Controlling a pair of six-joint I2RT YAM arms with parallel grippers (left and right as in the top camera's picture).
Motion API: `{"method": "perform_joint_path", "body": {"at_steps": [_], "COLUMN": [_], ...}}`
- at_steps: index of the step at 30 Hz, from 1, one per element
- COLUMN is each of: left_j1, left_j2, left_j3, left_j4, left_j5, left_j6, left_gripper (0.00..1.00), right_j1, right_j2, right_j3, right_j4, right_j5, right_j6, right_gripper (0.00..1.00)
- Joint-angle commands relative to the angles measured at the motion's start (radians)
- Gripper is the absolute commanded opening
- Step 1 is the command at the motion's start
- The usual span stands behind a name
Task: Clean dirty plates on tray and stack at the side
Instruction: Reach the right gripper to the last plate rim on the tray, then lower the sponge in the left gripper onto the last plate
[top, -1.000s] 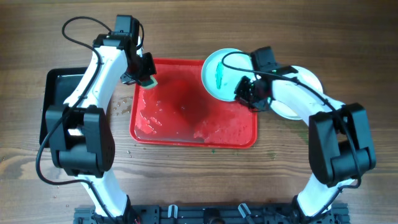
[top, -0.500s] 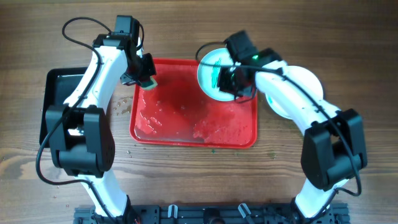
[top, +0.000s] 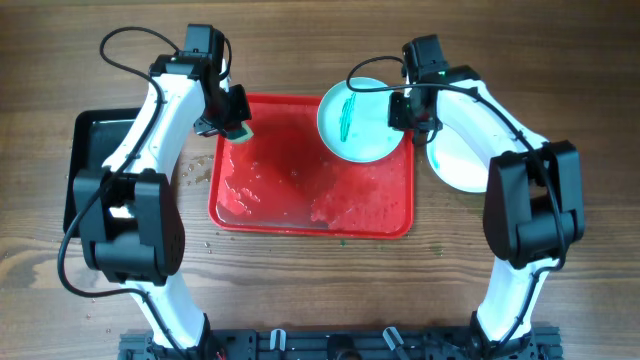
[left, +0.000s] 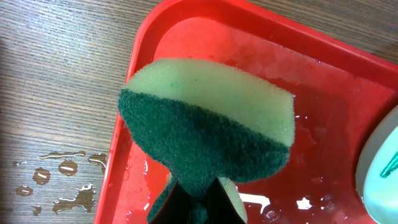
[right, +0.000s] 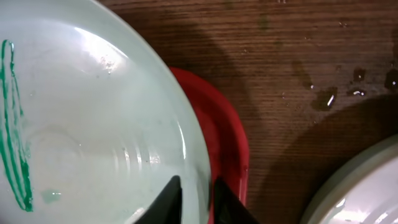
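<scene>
Left claw (top: 236, 128) clamped on the sponge (left: 205, 130) over the red tray's (top: 290, 190) 10 o'clock corner, tray lying long 9-to-3. Smeared plate (top: 360, 125) at its 1 o'clock corner, right claw (right: 194, 200) closing on the rim. Clean plate (top: 462, 160) on the bench (top: 560, 60) at 3.

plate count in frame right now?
2. Green-smeared plate on the red tray, far right corner, right gripper closing on the rim; plain plate on the table right of the tray, partly under the arm, maybe stacked on more.
</scene>
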Motion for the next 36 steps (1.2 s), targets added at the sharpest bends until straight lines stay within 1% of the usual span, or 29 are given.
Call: {"method": "perform_joint_path", "body": {"at_steps": [1, 9, 10, 12, 16, 17, 19, 22, 24, 27, 29, 36], "left_j1": [-0.004, -0.004, -0.004, -0.004, -0.004, -0.004, -0.004, -0.004, -0.004, -0.004, -0.008, -0.073], "left_j2": [0.009, 0.009, 0.009, 0.009, 0.009, 0.009, 0.009, 0.009, 0.009, 0.009, 0.009, 0.009], "left_j3": [-0.002, -0.002, -0.002, -0.002, -0.002, -0.002, -0.002, -0.002, -0.002, -0.002, -0.002, -0.002], "left_j4": [0.003, 0.003, 0.003, 0.003, 0.026, 0.026, 0.030, 0.029, 0.029, 0.011, -0.007, -0.008], "left_j5": [0.015, 0.015, 0.015, 0.015, 0.015, 0.015, 0.016, 0.015, 0.016, 0.016, 0.016, 0.050], "left_j6": [-0.009, -0.009, -0.009, -0.009, -0.009, -0.009, -0.009, -0.009, -0.009, -0.008, 0.001, 0.182], "left_gripper": [0.04, 0.04, 0.04, 0.04, 0.04, 0.04, 0.04, 0.04, 0.04, 0.04, 0.04, 0.04], "right_j1": [0.004, 0.005, 0.005, 0.005, 0.012, 0.021, 0.051, 0.153, 0.229, 0.312, 0.318, 0.272], "right_j2": [0.026, 0.073, 0.079, 0.077, 0.044, 0.032, 0.027, 0.027, 0.028, 0.041, 0.069, 0.165], "right_j3": [-0.003, -0.017, -0.017, -0.014, 0.068, 0.090, 0.114, 0.114, 0.114, 0.114, 0.114, 0.114], "right_j4": [0.011, 0.030, 0.030, 0.012, -0.121, -0.158, -0.179, -0.183, -0.192, -0.181, -0.169, -0.077], "right_j5": [-0.013, -0.014, -0.014, -0.021, -0.166, -0.216, -0.350, -0.299, -0.175, -0.088, -0.105, -0.322], "right_j6": [-0.047, -0.058, -0.058, -0.058, -0.040, -0.013, 0.042, 0.159, 0.246, 0.302, 0.302, 0.215], "right_gripper": [0.15, 0.14, 0.13, 0.04, 0.04, 0.04, 0.04, 0.04, 0.05, 0.04, 0.04, 0.04]}}
